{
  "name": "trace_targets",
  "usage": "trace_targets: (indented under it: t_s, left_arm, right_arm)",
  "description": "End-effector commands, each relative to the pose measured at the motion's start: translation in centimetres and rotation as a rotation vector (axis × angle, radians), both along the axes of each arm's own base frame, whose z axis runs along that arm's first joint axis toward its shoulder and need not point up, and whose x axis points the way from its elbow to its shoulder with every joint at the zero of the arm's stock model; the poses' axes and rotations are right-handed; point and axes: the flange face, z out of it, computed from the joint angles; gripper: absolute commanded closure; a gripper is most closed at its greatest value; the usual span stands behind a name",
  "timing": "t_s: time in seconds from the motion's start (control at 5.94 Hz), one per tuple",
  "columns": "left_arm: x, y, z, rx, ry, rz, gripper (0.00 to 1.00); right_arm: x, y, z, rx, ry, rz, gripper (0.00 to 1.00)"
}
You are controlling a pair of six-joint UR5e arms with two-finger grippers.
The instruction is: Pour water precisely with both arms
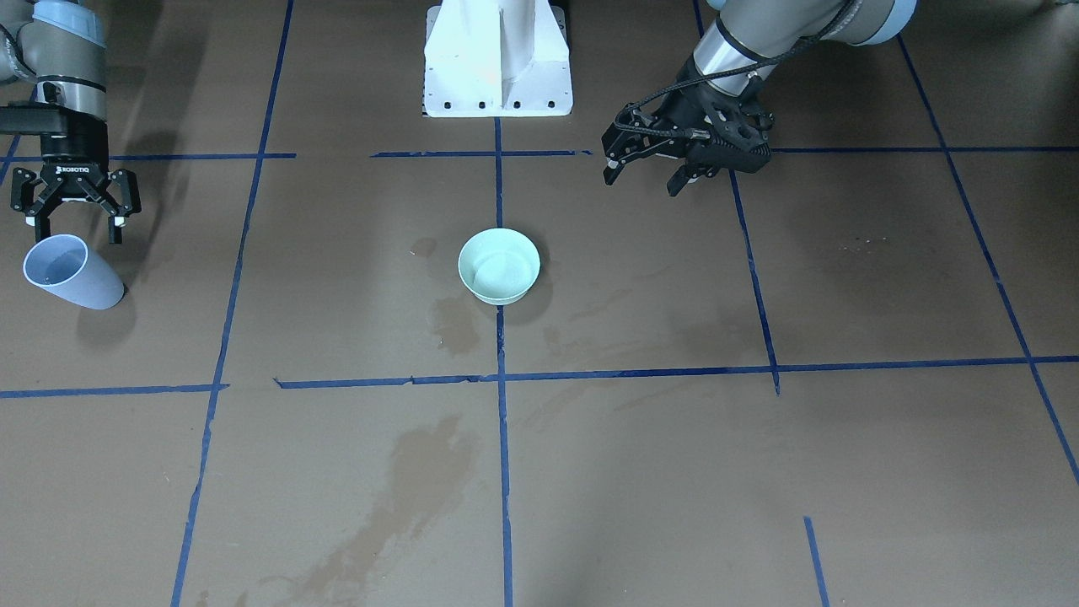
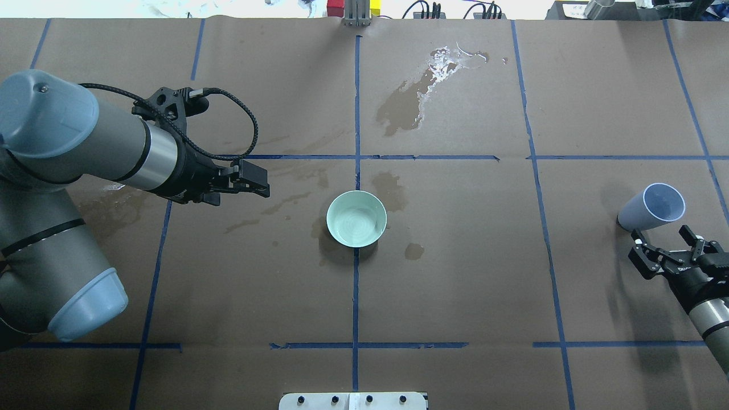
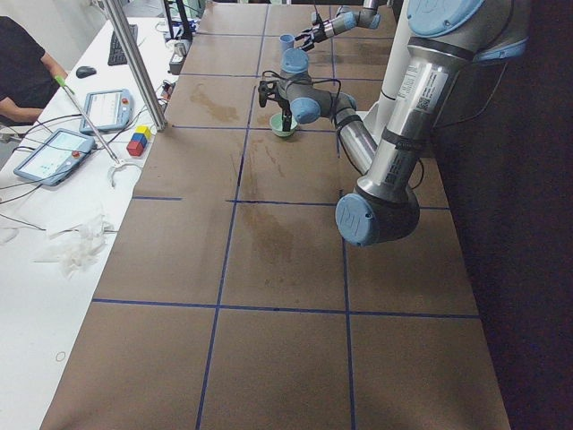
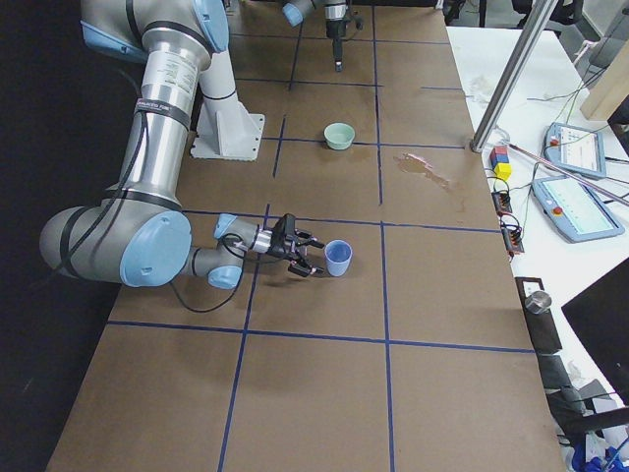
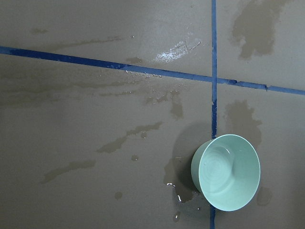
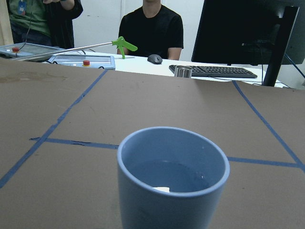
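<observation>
Step in hand: pre-grasp on the pale blue plastic cup [image 1: 72, 271], nothing poured on this pass as far as I can judge. The cup stands upright close to the right edge of the brown paper-covered surface [image 2: 455, 285], about midway between near and far edges. My right end effector [image 1: 74, 223] is released, fingers spread, sitting just behind the cup on my side; I can't see any contact. My left end effector [image 1: 642, 179] is also released and empty, hovering between the left edge and the mint-green plastic bowl [image 2: 356, 218], which sits at the centre of the surface on the middle tape line. The water [image 6: 171, 176] is in the cup: clear, standing well up the cup, just a faint glossy line against the blue wall. There may be a thin sheen in the bowl; can't confirm. Next move, my call: advance the right end effector so its fingers straddle the cup wall, close, lift level, carry to the bowl. Wet stains [image 2: 407, 105] on the paper suggest spill risk, so tilt slowly.
</observation>
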Motion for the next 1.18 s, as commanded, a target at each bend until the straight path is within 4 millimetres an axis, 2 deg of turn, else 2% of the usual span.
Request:
trace_targets:
  t_s: [0.0,0.34,1.01]
  left_arm:
    - [-0.3,0.0,-0.2,0.004,0.005,-0.002,0.0]
    - [-0.4,0.1,-0.4,0.007,0.008,-0.004,0.0]
    - [-0.7,0.2,-0.6,0.011,0.013,-0.005,0.0]
  right_arm:
    - [0.2,-0.2,1.3,0.04,-0.065,0.04,0.01]
    - [-0.8,-0.5,1.2,0.055,-0.069,0.052,0.01]
    - [-0.2,-1.4,1.3,0.058,-0.052,0.076,0.01]
